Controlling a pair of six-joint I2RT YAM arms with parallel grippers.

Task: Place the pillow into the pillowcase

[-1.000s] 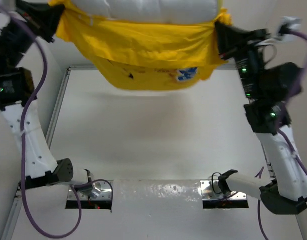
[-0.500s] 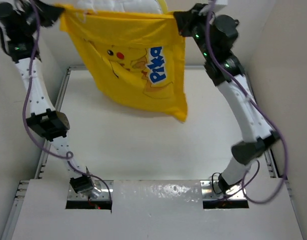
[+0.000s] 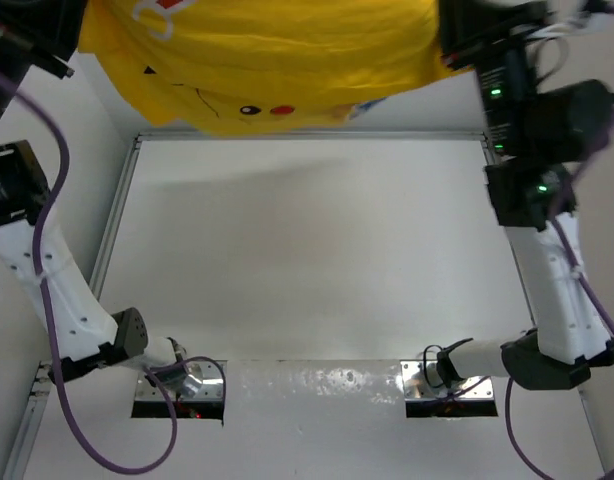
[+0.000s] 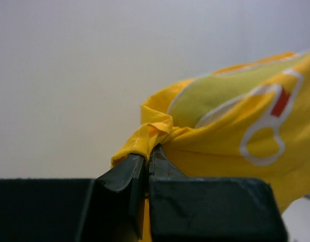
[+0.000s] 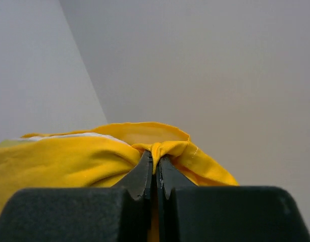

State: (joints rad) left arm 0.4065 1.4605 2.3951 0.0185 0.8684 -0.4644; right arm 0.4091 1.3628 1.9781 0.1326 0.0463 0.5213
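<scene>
I hold pillowcase high over desk, left end effector and right end effector each pinching corner. No pillow showing, probably inside; shaking down, setting down remain.

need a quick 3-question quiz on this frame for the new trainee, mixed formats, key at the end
1. True or false: the pillowcase lies flat on the table.
2. What is the left gripper pinching? A) a bunched edge of the yellow fabric B) the table's edge C) nothing
3. Fill in: the right gripper has its jaws ____ on a fold of the yellow fabric.

Key: 1 false, it hangs above the table between both arms; 2 A; 3 shut.
</scene>
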